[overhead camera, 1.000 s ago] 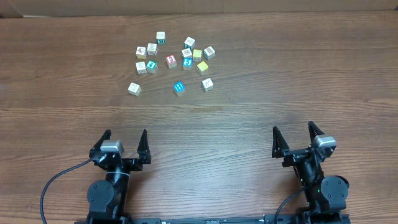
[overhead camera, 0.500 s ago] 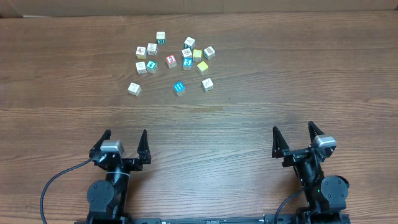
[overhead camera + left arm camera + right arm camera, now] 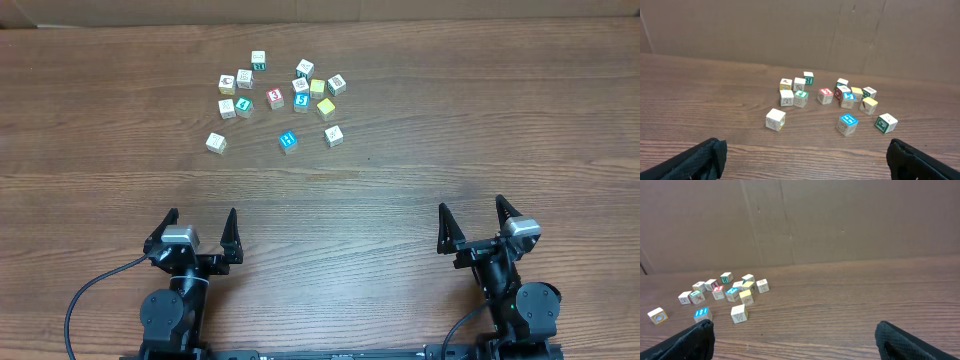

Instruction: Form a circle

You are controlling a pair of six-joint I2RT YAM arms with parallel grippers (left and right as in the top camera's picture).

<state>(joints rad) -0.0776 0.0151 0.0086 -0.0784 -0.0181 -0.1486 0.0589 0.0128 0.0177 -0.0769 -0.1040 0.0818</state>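
**A:** Where are the cubes (image 3: 275,98)?

**B:** On the far part of the counter (image 3: 450,120), a little left of centre. They lie in a loose scatter, not in a ring. Most bunch together on the far side, and three sit apart along the near edge of the scatter.

**A:** Which three?

**B:** The blue H cube (image 3: 288,142) is in the middle, with a white cube (image 3: 333,135) near it on the right. A lone pale cube (image 3: 216,142) sits well off to the left. The yellow cube (image 3: 326,107) lies just beyond the white one, at the right edge of the bunch.

**A:** And the claws?

**B:** The left claw (image 3: 202,215) and the right claw (image 3: 471,207) both sit at the near edge of the counter, well apart from the cubes. Each has its jaws spread wide and is empty.
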